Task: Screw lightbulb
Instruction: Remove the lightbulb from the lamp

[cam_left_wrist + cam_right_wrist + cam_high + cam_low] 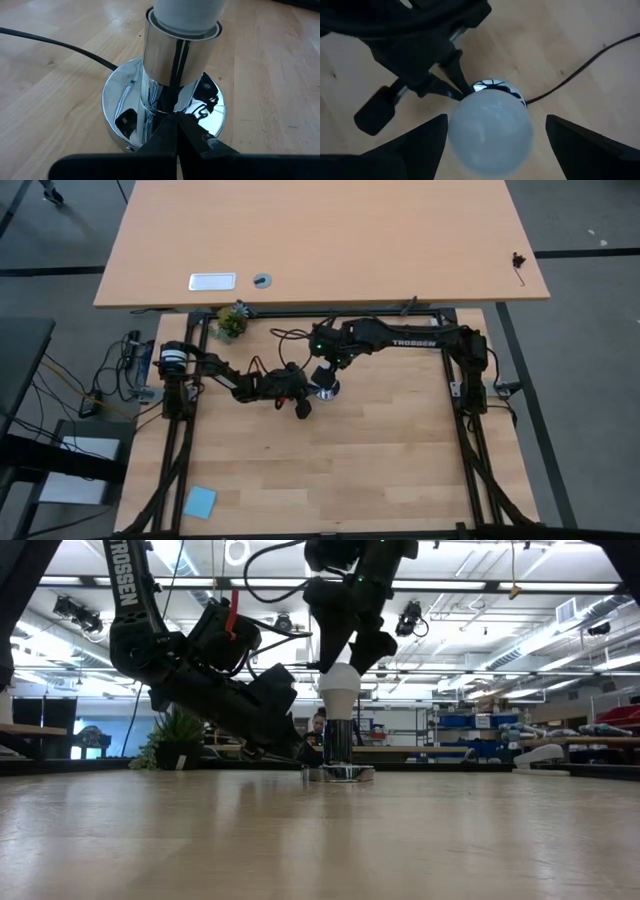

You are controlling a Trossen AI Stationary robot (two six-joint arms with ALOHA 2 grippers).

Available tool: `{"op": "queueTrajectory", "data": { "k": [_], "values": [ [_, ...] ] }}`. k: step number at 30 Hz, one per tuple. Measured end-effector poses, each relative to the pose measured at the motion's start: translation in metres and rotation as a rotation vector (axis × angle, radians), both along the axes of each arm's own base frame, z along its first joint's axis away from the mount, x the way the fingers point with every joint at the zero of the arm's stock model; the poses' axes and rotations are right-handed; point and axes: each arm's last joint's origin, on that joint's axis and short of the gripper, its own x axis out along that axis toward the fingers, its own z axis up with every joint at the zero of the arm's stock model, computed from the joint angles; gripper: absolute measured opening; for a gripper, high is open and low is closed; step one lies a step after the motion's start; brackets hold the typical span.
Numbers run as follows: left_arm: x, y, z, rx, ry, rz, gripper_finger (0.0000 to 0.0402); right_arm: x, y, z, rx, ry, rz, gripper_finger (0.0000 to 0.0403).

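The white lightbulb stands upright with its base in the chrome socket's sleeve, which rises from the round silver base disc on the table. My right gripper hangs open over the bulb, pointing down, one finger on either side of its dome. The gap on one side is plain; on the other the finger stands right at the glass. My left gripper is shut, low at the disc, beside the socket's stem. Both grippers meet near the table's middle. My left gripper rests its shut fingertips on the top of the base disc, right at the foot of the socket's stem. The fingers come slanting down from the table's left. The disc lies flat on the table.
The socket's black cord runs off across the table from the disc. A small potted plant stands at the far left edge, and a blue note lies at the near left. A second table stands beyond.
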Motion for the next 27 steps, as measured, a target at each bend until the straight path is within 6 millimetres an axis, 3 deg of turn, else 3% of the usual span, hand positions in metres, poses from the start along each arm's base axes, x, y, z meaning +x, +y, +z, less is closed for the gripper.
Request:
{"op": "queueTrajectory", "data": {
  "k": [6, 12, 16, 23, 27],
  "values": [
    [0.0, 0.0, 0.0, 0.0, -0.001, -0.001, 0.0003, 0.004, 0.0, -0.007, 0.018, 0.01, 0.01, 0.0333],
    [0.0, 0.0, 0.0, -0.004, -0.001, -0.007, 0.0003, 0.004, -0.001, -0.012, 0.012, 0.046, 0.106, 0.0298],
    [0.0, 0.0, 0.0, -0.004, -0.001, -0.007, 0.0003, 0.002, -0.005, -0.012, -0.021, 0.057, 0.294, 0.0277],
    [0.0, 0.0, 0.0, -0.004, -0.001, -0.007, 0.0003, 0.0, -0.008, -0.011, -0.149, 0.071, 0.761, 0.0286],
    [0.0, 0.0, 0.0, -0.004, -0.001, -0.007, 0.0003, 0.002, -0.008, -0.011, -0.193, 0.052, 0.828, 0.0289]
  ]
}}
